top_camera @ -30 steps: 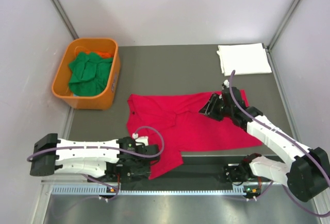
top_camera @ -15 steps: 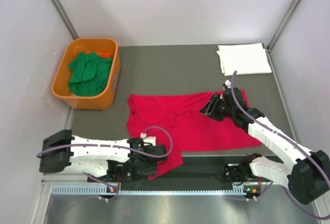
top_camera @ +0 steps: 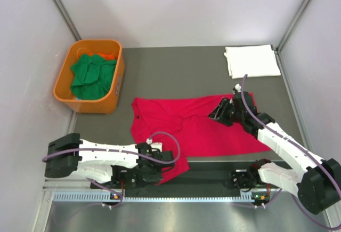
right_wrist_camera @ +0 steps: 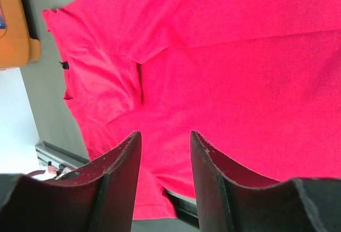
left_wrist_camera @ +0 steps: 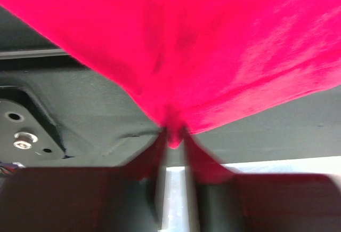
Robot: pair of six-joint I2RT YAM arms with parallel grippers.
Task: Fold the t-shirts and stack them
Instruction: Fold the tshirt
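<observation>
The red shirt (top_camera: 208, 130) lies spread by the table's (top_camera: 176, 72) near edge. Your left gripper (left_wrist_camera: 171, 136) is clamped on its near left corner. Your right gripper (top_camera: 212, 114) hovers over its right half, jaws apart. The white shirt (top_camera: 252, 60) sits folded in the far right corner, and the green shirts (top_camera: 91, 74) are in the tub (top_camera: 118, 77) at the left edge.

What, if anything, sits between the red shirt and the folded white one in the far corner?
Nothing visible. Only bare table lies between the red shirt and the white shirt. The orange tub stands far left, clear of that path.
</observation>
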